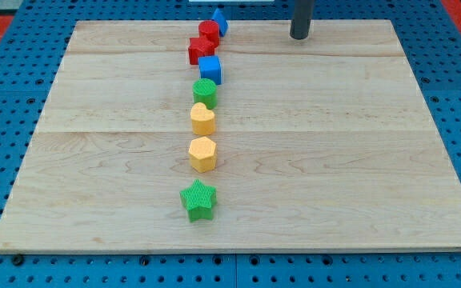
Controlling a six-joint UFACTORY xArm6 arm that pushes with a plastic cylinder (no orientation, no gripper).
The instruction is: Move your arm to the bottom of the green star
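The green star [198,200] lies near the view's bottom, left of centre, on the wooden board [334,160]. It is the lowest block in a column of blocks. My tip [299,36] is at the view's top, right of centre, far above and to the right of the green star. It touches no block.
Above the star the column runs upward: a yellow hexagon [202,154], a yellow heart [202,119], a green cylinder [205,91], a blue cube [210,69], a red star [201,50], a red cylinder [209,32], and a blue block [219,21] at the top edge.
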